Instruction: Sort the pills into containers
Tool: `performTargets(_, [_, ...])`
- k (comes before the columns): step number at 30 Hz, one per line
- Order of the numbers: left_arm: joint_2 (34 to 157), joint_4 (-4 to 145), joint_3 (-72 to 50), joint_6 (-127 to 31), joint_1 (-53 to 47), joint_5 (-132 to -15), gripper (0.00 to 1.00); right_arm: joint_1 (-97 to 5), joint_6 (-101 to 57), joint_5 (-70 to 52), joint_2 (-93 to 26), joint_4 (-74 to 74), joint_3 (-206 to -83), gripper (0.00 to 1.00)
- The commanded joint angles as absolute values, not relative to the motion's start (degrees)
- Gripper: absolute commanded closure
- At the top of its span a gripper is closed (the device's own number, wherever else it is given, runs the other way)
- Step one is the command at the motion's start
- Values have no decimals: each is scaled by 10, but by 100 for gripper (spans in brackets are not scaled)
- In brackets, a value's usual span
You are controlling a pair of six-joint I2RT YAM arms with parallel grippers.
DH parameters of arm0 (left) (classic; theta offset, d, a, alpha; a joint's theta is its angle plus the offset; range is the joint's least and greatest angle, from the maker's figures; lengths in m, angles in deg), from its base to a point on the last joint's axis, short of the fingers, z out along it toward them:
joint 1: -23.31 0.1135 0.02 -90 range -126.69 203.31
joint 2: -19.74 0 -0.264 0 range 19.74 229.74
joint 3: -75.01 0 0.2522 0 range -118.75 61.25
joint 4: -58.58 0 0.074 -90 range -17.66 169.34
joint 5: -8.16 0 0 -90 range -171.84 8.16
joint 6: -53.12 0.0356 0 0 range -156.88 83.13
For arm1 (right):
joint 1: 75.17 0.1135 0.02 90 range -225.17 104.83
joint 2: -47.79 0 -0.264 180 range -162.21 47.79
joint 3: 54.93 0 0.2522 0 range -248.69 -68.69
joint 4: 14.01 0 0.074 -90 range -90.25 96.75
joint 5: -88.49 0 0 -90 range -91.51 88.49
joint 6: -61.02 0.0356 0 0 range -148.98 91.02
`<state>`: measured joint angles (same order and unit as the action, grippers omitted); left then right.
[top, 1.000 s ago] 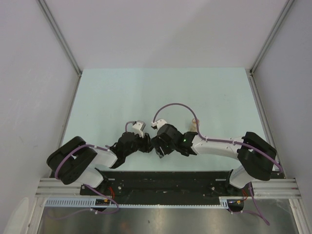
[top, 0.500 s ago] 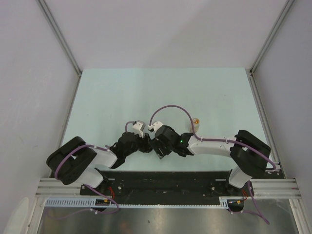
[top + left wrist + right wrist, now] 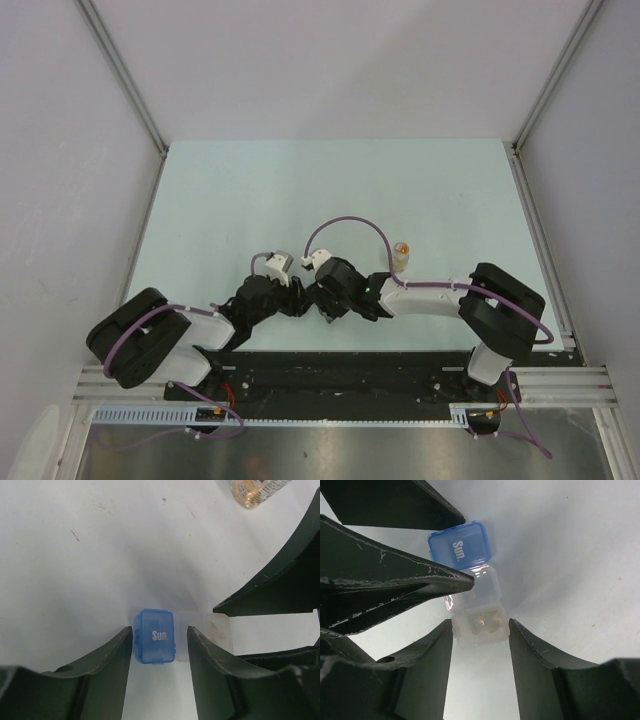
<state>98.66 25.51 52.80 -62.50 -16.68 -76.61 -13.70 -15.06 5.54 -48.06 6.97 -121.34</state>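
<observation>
Fingers of the left gripper (image 3: 160, 631) clamp the blue "Sun." end of the pill case (image 3: 156, 642); right gripper (image 3: 480, 622) pinches its clear compartment holding orange pills (image 3: 488, 624); round jar (image 3: 255, 490) stands well apart.

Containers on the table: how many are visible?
2. A small jar stands beyond the right arm; a blue-lidded pill box sits within the left gripper. Arms may hide others.

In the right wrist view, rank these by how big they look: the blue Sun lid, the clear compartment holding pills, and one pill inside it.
Largest, about alike: blue Sun lid and clear pill compartment; the compartment is nearer the camera, so I won't rank them.
Smallest by far: pill.
</observation>
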Motion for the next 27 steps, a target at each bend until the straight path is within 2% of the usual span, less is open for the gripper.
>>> performTargets(1, [986,276,534,-622,-163,-758,47,-141,-156,60,-493,50,-1231,51])
performTargets(8, [983,276,536,-621,-162,-759,47,-142,-180,39,-498,39,-1231,56])
performTargets(17, [988,276,533,-622,-162,-757,47,-151,-211,-1,-496,44,-1231,51])
performTargets(27, [992,276,530,-622,-162,-755,47,-159,-225,-25,-502,48,-1232,53])
